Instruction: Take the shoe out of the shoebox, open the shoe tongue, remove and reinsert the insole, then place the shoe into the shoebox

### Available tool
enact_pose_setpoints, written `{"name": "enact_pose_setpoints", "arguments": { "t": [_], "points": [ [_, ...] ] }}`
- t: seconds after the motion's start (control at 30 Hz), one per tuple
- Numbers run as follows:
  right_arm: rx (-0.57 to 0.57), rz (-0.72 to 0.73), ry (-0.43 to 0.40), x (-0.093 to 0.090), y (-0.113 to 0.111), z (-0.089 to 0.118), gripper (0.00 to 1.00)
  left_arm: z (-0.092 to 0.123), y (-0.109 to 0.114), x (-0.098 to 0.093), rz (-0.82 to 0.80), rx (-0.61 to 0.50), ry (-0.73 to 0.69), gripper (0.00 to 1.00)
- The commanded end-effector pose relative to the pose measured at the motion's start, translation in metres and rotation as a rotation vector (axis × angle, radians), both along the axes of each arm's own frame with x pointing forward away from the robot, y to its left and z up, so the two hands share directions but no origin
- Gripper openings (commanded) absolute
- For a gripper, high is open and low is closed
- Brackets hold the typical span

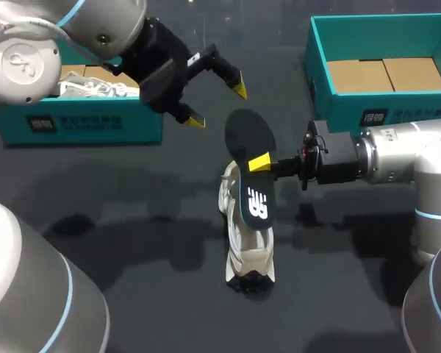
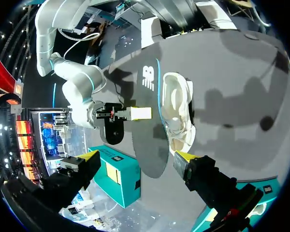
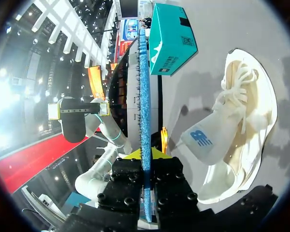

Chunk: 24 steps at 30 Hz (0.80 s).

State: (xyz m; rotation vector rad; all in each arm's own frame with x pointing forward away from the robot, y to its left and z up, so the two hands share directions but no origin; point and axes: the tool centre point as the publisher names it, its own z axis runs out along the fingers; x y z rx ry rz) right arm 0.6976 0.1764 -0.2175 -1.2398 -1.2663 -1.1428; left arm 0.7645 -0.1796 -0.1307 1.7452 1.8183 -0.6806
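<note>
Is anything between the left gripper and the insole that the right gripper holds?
Nothing visible. The left gripper is open and hangs apart from one end of the insole, with only a gap between them. The right gripper is shut on the insole's side edge, and the shoe lies below.

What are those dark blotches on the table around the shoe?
Shadows. Head view: soft ones lie on the table either side of the shoe. Left wrist view: several overlap beyond the shoe. Right wrist view: a small one beside the shoe.
</note>
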Motion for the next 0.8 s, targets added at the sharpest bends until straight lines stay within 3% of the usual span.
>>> {"name": "enact_pose_setpoints", "arguments": {
  "t": [0.03,0.47,0.8],
  "points": [
    [-0.004,-0.001,0.001,-0.001,0.000,0.000,0.00,-0.006,0.005,-0.007,-0.015,-0.140,-0.032,1.00],
    [-0.004,-0.001,0.001,-0.001,0.000,0.000,0.00,-0.038,0.041,-0.015,-0.048,-0.384,-0.003,1.00],
    [-0.004,-0.001,0.001,-0.001,0.000,0.000,0.00,-0.038,0.041,-0.015,-0.048,-0.384,-0.003,1.00]
  ]
}}
